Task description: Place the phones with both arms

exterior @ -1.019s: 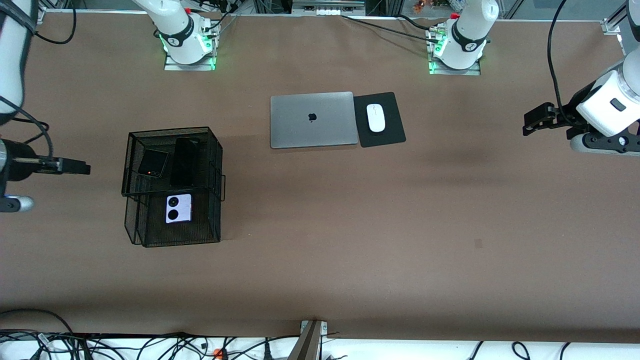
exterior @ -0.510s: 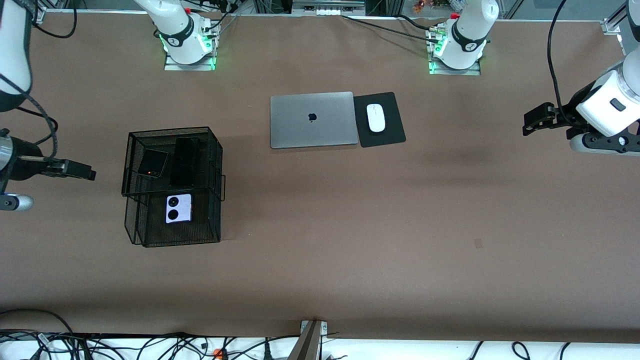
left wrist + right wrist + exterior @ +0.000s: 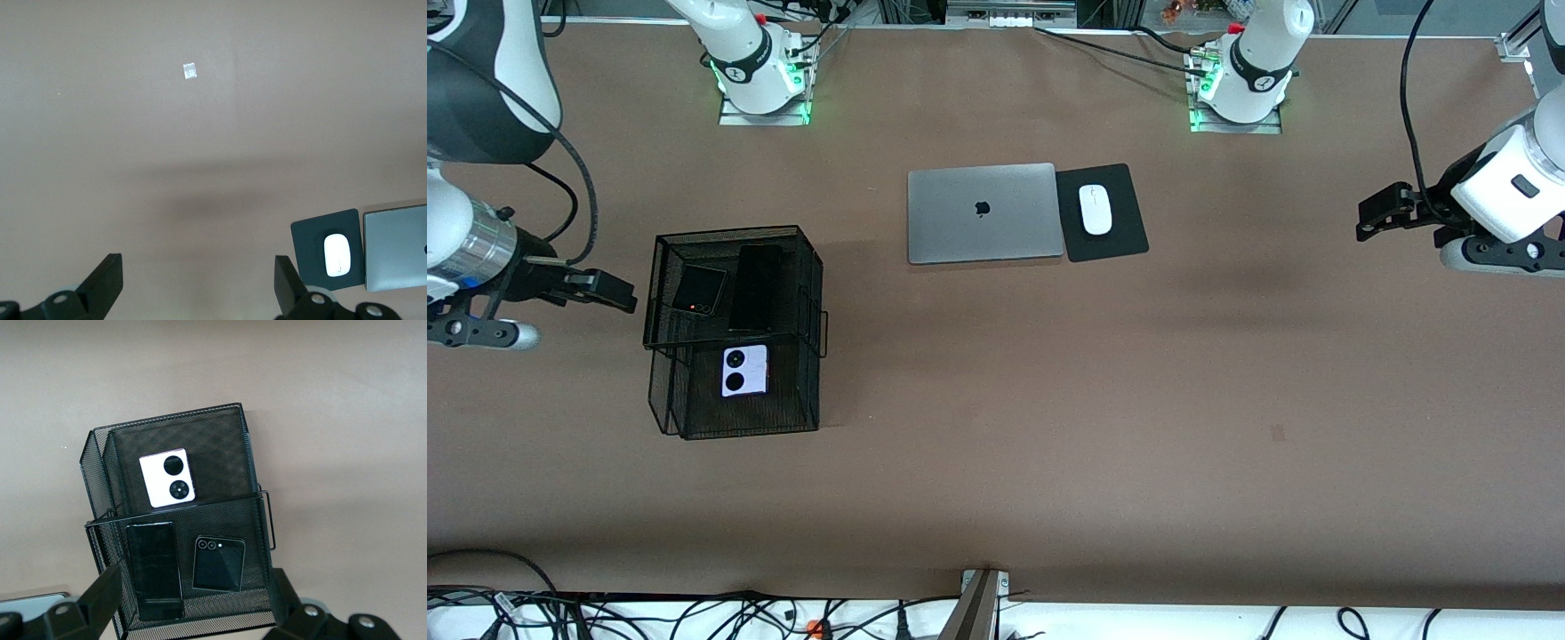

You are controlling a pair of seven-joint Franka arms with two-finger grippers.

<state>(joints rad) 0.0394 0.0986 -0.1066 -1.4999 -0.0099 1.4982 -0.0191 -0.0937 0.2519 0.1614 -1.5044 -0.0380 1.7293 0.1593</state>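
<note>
Rack: I see a black mesh rack (image 3: 734, 331) w/ two tiers, toward the right arm's end of the table.
Upper tier: holds the folded black phone (image 3: 699, 291) and the long slim black phone (image 3: 754, 289), side by side – both lying flat.
Lower tier: holds the lilac-white phone (image 3: 744, 371), lenses up; this tier sits nearer the front cam than the upper one.
R gripper (image 3: 609, 292): fingers spread wide, nothing betw. them, hovering just beside the rack's upper tier, at its outer wall. From its wrist cam I look down on all three phones.
L gripper (image 3: 1374, 213): fingers spread, empty, up over bare table at the left arm's end – well apart from the rack. Arm waiting.
Mid-table: closed grey laptop (image 3: 983, 213) w/ white mouse (image 3: 1095, 210) on a black pad (image 3: 1102, 213) touching its side.
Room: I've got bare brown table (image 3: 1049, 400) betw. rack and L gripper.
</note>
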